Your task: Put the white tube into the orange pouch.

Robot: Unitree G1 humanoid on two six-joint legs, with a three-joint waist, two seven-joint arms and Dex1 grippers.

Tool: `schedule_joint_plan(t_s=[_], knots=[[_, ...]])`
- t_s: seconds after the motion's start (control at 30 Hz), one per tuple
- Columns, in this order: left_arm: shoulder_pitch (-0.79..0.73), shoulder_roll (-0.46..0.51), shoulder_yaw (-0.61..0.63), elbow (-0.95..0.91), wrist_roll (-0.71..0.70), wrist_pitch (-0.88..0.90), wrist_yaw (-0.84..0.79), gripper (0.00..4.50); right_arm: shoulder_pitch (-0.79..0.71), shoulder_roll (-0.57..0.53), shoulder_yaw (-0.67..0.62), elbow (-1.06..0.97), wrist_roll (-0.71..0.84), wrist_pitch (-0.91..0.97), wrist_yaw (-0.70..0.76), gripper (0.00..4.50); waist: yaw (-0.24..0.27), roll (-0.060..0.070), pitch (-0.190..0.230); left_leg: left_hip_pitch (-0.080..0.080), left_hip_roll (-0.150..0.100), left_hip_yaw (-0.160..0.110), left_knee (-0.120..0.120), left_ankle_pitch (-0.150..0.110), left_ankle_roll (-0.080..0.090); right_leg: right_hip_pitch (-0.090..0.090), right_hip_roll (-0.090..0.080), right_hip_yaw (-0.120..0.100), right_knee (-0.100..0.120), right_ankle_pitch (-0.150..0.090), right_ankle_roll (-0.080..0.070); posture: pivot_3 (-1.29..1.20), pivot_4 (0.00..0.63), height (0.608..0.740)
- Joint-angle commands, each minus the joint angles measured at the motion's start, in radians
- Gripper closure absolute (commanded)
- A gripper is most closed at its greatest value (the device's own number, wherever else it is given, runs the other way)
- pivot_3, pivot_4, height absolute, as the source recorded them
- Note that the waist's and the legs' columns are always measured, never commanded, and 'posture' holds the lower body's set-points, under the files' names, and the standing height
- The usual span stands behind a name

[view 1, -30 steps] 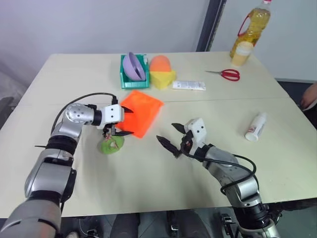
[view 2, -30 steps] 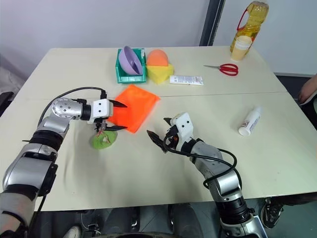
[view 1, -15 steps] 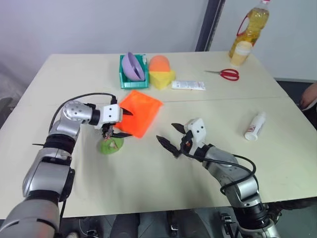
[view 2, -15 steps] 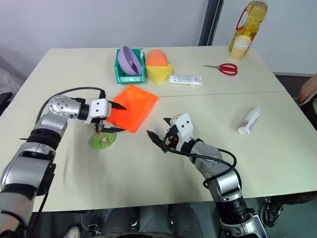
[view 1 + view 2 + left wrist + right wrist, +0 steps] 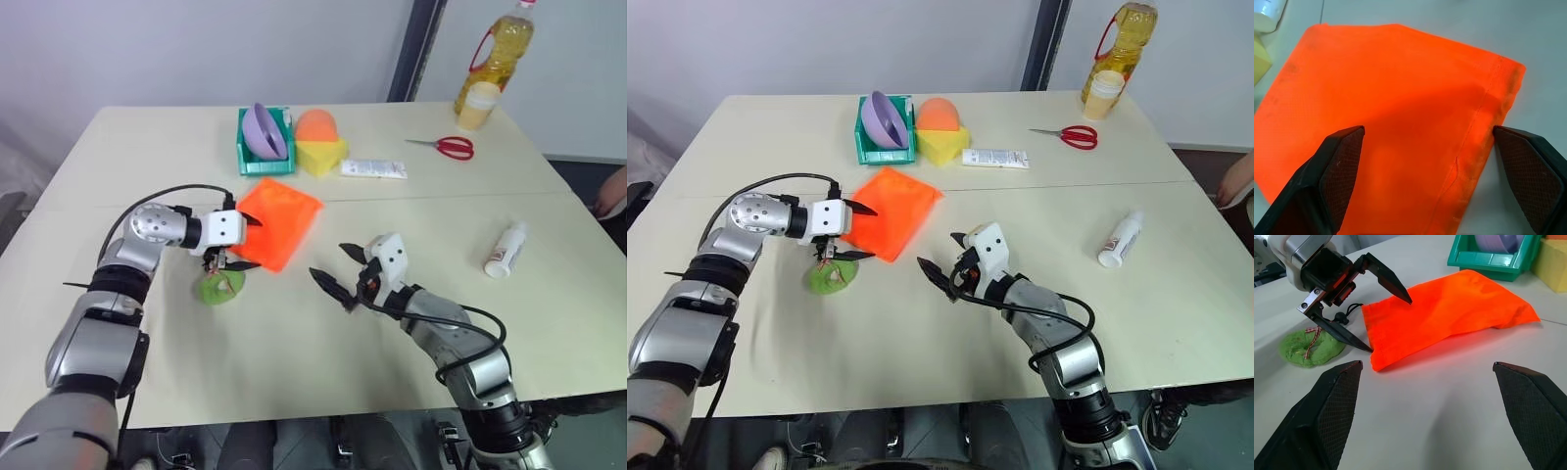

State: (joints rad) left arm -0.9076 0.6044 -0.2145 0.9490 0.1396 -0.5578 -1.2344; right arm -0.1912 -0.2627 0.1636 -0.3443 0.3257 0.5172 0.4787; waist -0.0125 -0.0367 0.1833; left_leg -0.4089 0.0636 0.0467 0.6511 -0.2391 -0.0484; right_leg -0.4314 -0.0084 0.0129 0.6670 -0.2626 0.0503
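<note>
Left gripper [image 5: 251,244] at the pouch's [image 5: 282,219] near edge, jaws wide apart, straddling the hemmed mouth end; nothing clamped. Likely set to pinch the hem so the mouth can be opened. Green disc [image 5: 221,286] just beside that corner, below the gripper. Pouch flat on the table [image 5: 294,362].

Right gripper [image 5: 345,273] mid-table, jaws wide apart, empty, aimed toward the pouch; appears to be waiting.

Tube [image 5: 506,250] lies on its side far right, well apart from both grippers. Not yet picked up.

The orange pouch [image 5: 1400,122] is matt woven cloth with a stitched hem; the table [image 5: 1449,421] is smooth.
</note>
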Motion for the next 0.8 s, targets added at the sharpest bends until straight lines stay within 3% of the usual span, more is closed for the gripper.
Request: schedule_joint_plan(t_s=[0.03, 0.43, 0.8], knots=[[-0.021, 0.006, 0.008, -0.008, -0.021, -0.002, -0.026, 0.00, 0.000, 0.005, -0.001, -0.016, -0.002, -0.019, 0.002, 0.08, 0.000, 0.000, 0.000, 0.000, 0.000, 0.000, 0.000, 0.000, 0.000, 0.000, 0.000, 0.000, 0.000, 0.000, 0.000, 0.00, 0.150, 0.726], [-0.035, -0.001, 0.009, 0.016, 0.010, -0.016, 0.059, 0.00, 0.003, 0.002, 0.002, -0.016, -0.003, -0.019, 0.005, 0.08, 0.000, 0.000, 0.000, 0.000, 0.000, 0.000, 0.000, 0.000, 0.000, 0.000, 0.000, 0.000, 0.000, 0.000, 0.000, 0.00, 0.150, 0.726], [-0.033, -0.008, 0.038, 0.006, -0.047, 0.014, 0.055, 0.00, 0.004, -0.001, 0.004, -0.012, -0.004, -0.020, 0.012, 0.08, 0.000, 0.000, 0.000, 0.000, 0.000, 0.000, 0.000, 0.000, 0.000, 0.000, 0.000, 0.000, 0.000, 0.000, 0.000, 0.00, 0.150, 0.726]])
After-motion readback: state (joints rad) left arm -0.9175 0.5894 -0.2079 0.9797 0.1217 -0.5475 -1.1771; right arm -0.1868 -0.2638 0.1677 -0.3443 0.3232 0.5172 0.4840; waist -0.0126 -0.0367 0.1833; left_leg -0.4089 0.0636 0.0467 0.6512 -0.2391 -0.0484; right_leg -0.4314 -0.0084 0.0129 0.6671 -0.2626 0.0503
